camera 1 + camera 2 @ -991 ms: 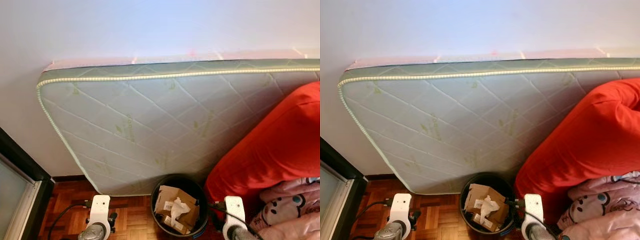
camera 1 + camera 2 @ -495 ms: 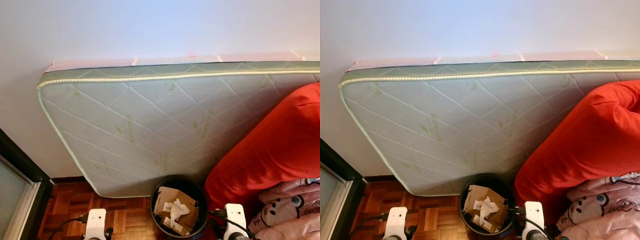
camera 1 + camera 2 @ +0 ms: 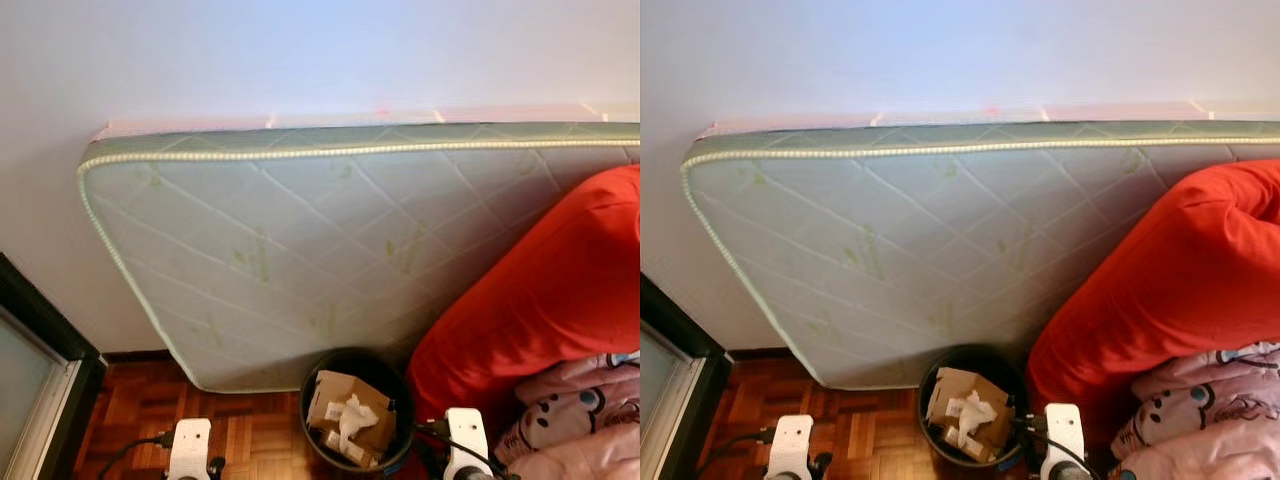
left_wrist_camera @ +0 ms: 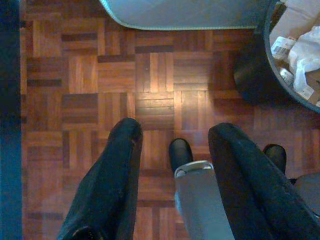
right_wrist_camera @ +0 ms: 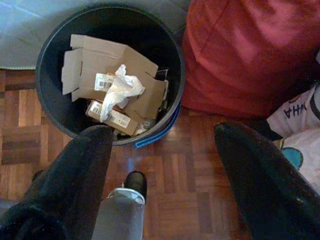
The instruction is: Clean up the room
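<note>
Black and round, the trash bin (image 3: 352, 412) you are facing stands on the parquet floor (image 4: 85, 80), right at the lower edge of the quilted mattress (image 3: 300, 250) that leans on its side against the white wall (image 3: 300, 50). Inside it you can see flattened cardboard (image 5: 107, 67), crumpled white paper (image 5: 120, 87) and a small labelled box (image 5: 111, 116). Just beside the bin sits a big red cushion (image 3: 545, 300), with pink patterned bedding (image 3: 580, 415) below it. Your right gripper (image 5: 165, 165) hangs above the floor near the bin's rim, its 2 fingers spread wide and empty. Your left gripper (image 4: 172, 165) hovers over bare parquet, fingers also apart, holding nothing. A dark door frame (image 3: 45, 350) runs along the far left.
</note>
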{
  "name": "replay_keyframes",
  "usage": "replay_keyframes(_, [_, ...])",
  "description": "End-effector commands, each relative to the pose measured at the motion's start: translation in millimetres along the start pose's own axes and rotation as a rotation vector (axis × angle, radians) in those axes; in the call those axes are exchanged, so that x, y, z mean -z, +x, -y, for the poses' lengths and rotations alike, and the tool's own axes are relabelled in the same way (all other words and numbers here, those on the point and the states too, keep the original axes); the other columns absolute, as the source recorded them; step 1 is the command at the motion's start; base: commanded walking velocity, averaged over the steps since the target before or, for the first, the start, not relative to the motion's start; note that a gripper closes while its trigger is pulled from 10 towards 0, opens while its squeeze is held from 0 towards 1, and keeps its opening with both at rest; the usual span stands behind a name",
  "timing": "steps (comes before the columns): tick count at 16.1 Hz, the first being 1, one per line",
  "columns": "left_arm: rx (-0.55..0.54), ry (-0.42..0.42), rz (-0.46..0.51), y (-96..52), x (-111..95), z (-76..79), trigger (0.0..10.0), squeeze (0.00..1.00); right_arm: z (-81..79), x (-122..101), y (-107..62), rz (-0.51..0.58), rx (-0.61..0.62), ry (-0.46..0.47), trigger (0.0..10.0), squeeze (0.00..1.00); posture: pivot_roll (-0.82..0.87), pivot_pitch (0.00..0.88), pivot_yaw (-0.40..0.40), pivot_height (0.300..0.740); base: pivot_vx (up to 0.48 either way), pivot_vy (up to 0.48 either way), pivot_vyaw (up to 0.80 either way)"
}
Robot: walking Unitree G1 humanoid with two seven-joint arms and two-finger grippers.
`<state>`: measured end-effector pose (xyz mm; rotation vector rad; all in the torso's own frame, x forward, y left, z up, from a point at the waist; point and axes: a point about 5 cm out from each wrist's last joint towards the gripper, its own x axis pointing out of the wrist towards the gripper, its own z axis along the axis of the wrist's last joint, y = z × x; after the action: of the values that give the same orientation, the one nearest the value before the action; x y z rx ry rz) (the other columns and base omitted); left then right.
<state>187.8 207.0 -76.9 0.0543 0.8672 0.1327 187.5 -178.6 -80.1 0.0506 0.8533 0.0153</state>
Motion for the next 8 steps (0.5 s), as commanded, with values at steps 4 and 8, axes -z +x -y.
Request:
replay_keyframes(4, [-0.009,-0.005,-0.014,-0.2,1.9,-2.8,10.0,0.0,-2.6,-2.8,0.8,0.012,-0.008,-0.004,10.0,0.0,-0.09,0.001,-0.045,0.74,-0.286,0.0,0.0])
replay_keyframes(8, [-0.015,-0.011,-0.01,0.0,0.6,-3.5,10.0,0.0,-1.7,0.4,0.1,-0.002,-0.007,-0.009,10.0,0.0,-0.09,0.019,-0.052,0.74,-0.289,0.0,0.0])
